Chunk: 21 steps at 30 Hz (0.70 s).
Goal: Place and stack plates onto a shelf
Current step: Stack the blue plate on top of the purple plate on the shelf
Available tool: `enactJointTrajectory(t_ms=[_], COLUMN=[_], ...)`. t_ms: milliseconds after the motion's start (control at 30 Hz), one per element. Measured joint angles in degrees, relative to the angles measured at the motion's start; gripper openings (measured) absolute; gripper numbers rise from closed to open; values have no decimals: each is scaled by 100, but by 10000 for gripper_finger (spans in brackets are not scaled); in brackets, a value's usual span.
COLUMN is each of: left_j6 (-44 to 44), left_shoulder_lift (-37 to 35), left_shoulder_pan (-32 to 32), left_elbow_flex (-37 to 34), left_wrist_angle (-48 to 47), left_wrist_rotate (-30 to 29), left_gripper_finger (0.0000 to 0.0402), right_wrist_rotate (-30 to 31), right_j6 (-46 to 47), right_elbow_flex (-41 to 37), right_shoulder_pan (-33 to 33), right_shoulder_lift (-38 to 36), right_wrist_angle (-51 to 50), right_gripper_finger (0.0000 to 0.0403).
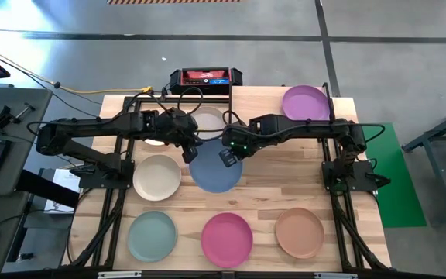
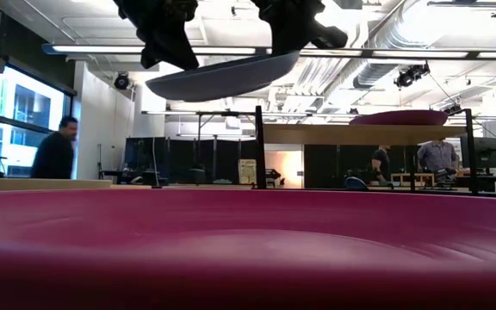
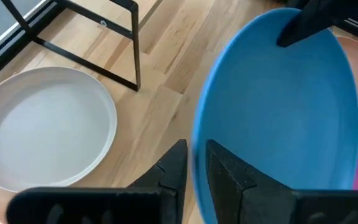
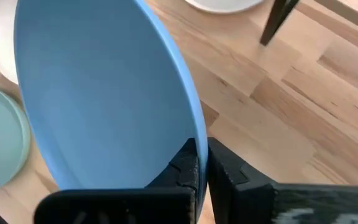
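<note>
A blue plate (image 1: 215, 170) hangs in the air over the middle of the table, between my two grippers. My right gripper (image 1: 228, 156) is shut on its rim on the right. My left gripper (image 1: 188, 152) is at the opposite rim, its fingers a little apart with the rim (image 3: 197, 163) between them. In the low view the blue plate (image 2: 222, 77) is tilted, its right side higher. A purple plate (image 2: 399, 117) lies on the shelf (image 2: 334, 134) at the far right. My left gripper has the plate's rim between its slightly parted fingers (image 3: 174, 169); I cannot tell whether they touch it. My right gripper pinches the plate's rim (image 4: 196, 142) between its two fingers, one on the upper face and one on the underside. It comes slanting down from the table's right. The plate is lifted clear and tilted.
On the table lie a cream plate (image 1: 157, 177), a teal plate (image 1: 152, 236), a magenta plate (image 1: 227, 239), a tan plate (image 1: 300, 232) and a grey-white plate (image 1: 207, 120) beside the shelf's black post (image 3: 135, 56). People stand in the room behind.
</note>
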Motion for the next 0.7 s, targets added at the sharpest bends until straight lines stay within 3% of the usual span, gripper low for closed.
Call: enactJointTrajectory(t_ms=[267,700], left_j6=[-99,-47], left_shoulder_lift=[-34,-594], left_shoulder_pan=[0,147], left_elbow_flex=[0,4], left_wrist_angle=[171,647], left_wrist_rotate=[37,36], left_gripper_finger=[86,90], right_wrist_rotate=[-63,328], right_j6=[-11,-389], right_elbow_flex=[0,2], right_shoulder_pan=[0,-439], right_shoulder_lift=[-114,-916], right_wrist_angle=[-481,-1097], right_gripper_finger=[0,0])
